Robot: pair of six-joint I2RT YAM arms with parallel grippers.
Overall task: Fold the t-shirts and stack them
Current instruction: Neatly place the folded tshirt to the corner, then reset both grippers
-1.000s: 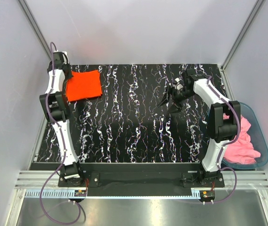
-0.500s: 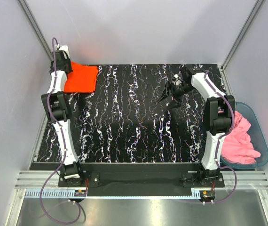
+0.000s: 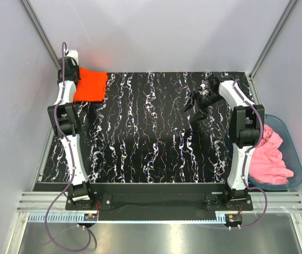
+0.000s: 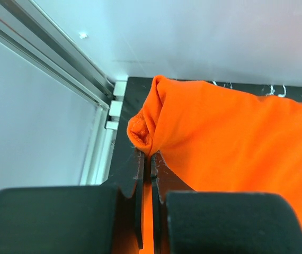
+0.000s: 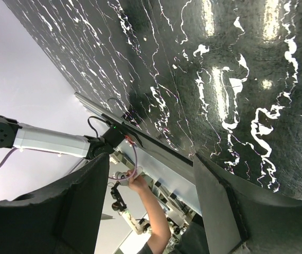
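orange-red t-shirt [image 4: 236,143]: soft matt cloth, wrinkled; table [image 3: 140,137]: glossy black marbled surface

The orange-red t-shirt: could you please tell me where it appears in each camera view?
Top external: the orange-red t-shirt sits folded at the far left corner of the black marbled table.
Left wrist: it fills the centre and right, its edge pinched in the left gripper, jaws shut.
Right wrist: not in it.
Shared landmark: that table, in all three views.
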